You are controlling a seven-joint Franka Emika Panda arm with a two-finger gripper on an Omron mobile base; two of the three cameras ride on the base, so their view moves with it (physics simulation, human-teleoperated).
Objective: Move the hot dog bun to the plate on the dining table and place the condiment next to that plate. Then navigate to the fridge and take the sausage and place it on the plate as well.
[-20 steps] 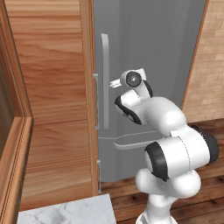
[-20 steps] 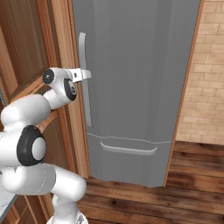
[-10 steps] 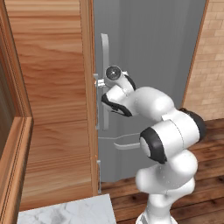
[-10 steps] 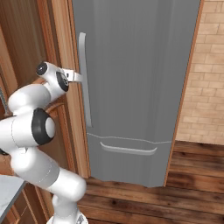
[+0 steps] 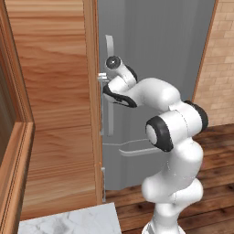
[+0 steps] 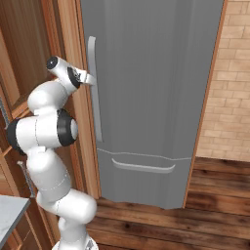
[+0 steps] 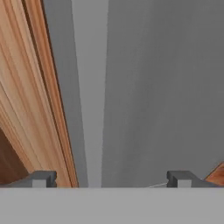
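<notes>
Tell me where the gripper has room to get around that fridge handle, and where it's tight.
Free: the flat grey fridge door right of the vertical handle, bare across to the brick wall. Crowded: the handle's left side, where the wooden cabinet panel runs close along the door edge. The open gripper is still short of the handle.

Tall warm-brown wooden cabinet panel [image 5: 55,114] at left in the left base view. Pale tan brick wall [image 6: 219,97] at right in the right base view. Dark wooden plank floor [image 6: 195,215] below. White grey-veined marble worktop corner [image 5: 68,221] low, near the cabinet foot.
</notes>
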